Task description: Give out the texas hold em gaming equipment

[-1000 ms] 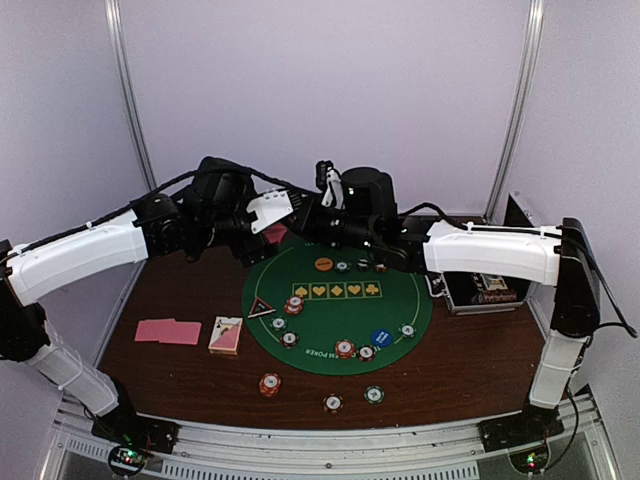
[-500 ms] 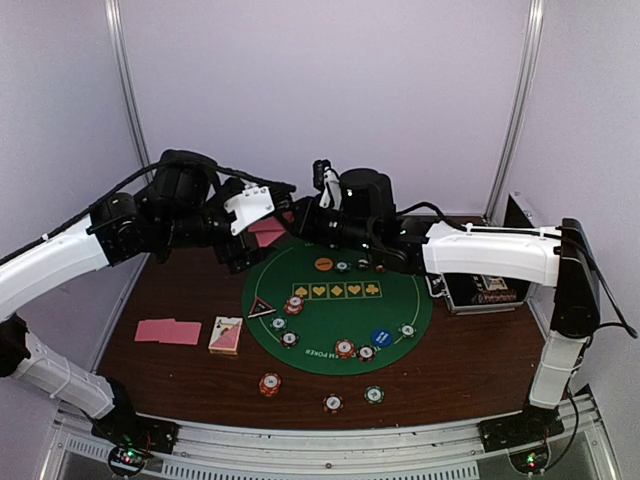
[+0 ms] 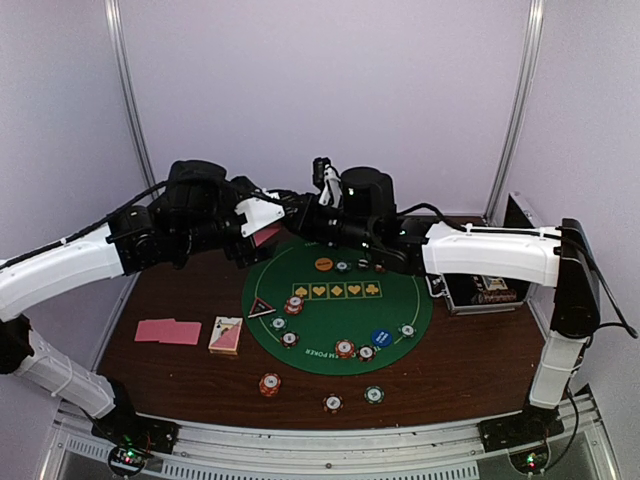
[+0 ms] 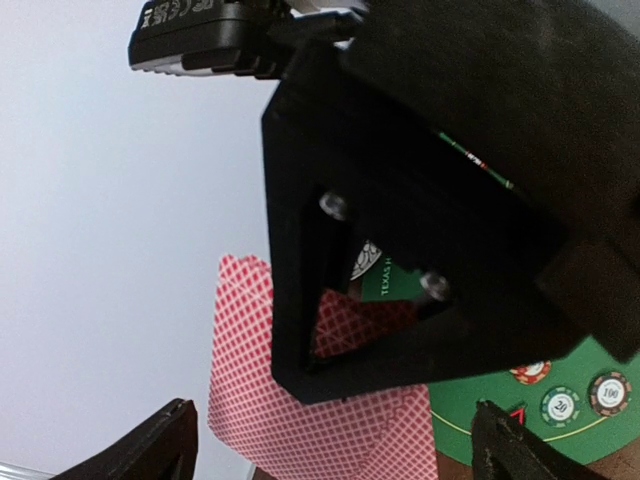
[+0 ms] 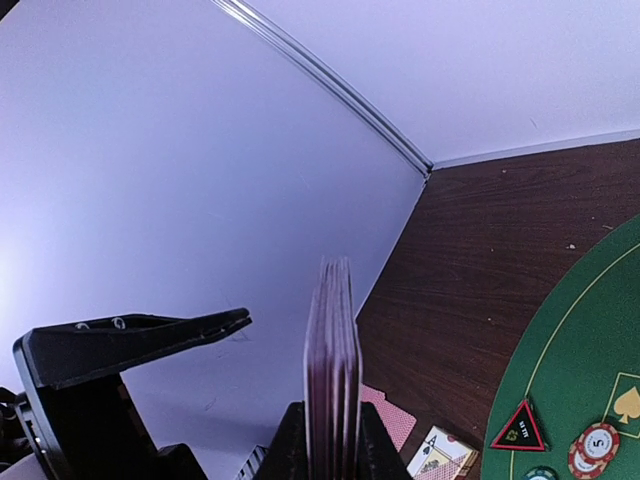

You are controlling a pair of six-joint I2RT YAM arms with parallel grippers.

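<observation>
Your right tool [image 5: 333, 440] is clamped on a thin stack of cards [image 5: 332, 340], held up on edge. Your left tool [image 4: 330, 450] faces it with fingers wide apart, gripping nothing. The stack sits just ahead of that tool, partly hidden behind the right tool's black body. Below both tools lies the mat [image 3: 400, 300], with chips [image 3: 345, 348] scattered across it and the triangle marker [image 3: 261, 307] at its edge under the left tool. Two loose cards [image 3: 168, 331] lie flat on the tabletop [image 3: 460, 360], well back from the left tool, toward its arm's base.
</observation>
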